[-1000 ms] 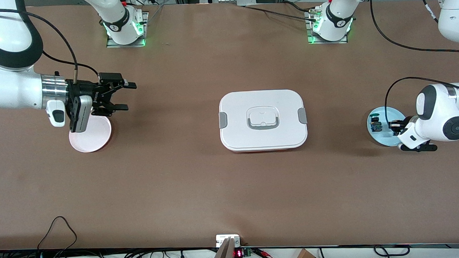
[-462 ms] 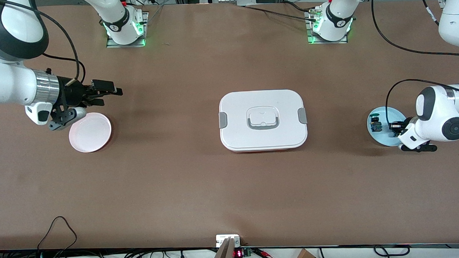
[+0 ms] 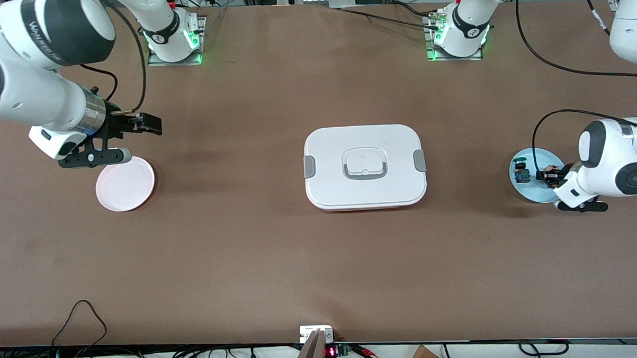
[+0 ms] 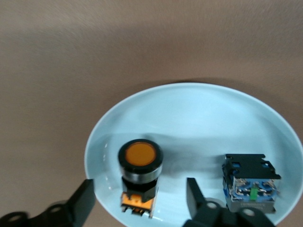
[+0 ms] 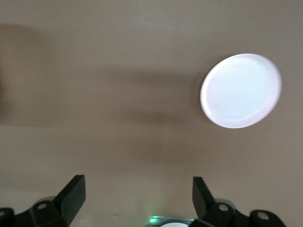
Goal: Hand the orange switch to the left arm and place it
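The orange switch (image 4: 139, 172) stands upright on the light blue plate (image 4: 199, 113), its orange button face up. My left gripper (image 4: 140, 201) is low over this plate and open, one finger on each side of the switch with a gap on both sides. In the front view the left gripper (image 3: 549, 177) is over the blue plate (image 3: 525, 190) at the left arm's end, with a bit of the orange switch (image 3: 550, 168) showing. My right gripper (image 3: 142, 127) hangs open and holds nothing, over the tabletop by the pink plate (image 3: 125, 184). The white box (image 3: 364, 167) stands mid-table between the arms.
A blue-and-green component (image 4: 251, 184) lies on the blue plate beside the switch, also seen in the front view as the blue-and-green component (image 3: 521, 174). The pink plate (image 5: 241, 90) has nothing on it. Cables and a small device sit along the table edge nearest the front camera.
My left gripper's fingers have parted around the switch on the blue plate. My right arm has turned its wrist and drawn its gripper off the pink plate, toward its own end of the table.
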`<state>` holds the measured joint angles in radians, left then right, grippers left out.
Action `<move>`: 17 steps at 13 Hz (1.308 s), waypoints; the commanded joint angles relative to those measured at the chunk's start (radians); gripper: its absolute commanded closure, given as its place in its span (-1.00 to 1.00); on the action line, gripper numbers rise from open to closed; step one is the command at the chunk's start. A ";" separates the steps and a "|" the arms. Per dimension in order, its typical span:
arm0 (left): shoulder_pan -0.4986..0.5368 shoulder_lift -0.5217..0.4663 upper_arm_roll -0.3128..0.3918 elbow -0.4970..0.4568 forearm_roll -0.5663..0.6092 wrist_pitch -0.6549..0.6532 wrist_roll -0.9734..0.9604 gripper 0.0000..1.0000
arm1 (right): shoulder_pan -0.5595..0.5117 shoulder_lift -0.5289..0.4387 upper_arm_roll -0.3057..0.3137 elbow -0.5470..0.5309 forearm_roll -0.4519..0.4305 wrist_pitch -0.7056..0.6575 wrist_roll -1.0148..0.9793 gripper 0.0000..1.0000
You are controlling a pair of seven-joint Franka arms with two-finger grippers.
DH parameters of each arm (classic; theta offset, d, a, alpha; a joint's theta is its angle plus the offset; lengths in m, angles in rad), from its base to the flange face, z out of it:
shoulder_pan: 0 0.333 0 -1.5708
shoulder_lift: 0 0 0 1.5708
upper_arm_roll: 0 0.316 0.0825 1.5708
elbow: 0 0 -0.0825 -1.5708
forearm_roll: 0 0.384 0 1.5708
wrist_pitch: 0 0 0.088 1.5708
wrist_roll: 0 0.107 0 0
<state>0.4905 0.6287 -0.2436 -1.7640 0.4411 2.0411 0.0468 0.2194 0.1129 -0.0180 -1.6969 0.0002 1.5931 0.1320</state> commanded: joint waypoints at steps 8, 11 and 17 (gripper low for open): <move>-0.004 -0.225 -0.141 0.271 -0.150 -0.381 0.036 -1.00 | -0.157 -0.005 -0.022 0.060 -0.128 0.093 0.012 -1.00; -0.006 -0.225 -0.221 0.408 -0.156 -0.542 0.054 -1.00 | -0.192 -0.042 -0.025 -0.009 -0.126 0.134 -0.070 -1.00; -0.053 -0.365 -0.223 0.396 -0.303 -0.611 0.048 -1.00 | -0.206 -0.171 -0.028 -0.208 -0.097 0.275 -0.115 -1.00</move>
<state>0.4668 0.3524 -0.5163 -1.3354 0.2086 1.4484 0.0775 0.0294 -0.0044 -0.0524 -1.8492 -0.1107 1.8443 0.0606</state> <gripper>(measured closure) 0.000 0.000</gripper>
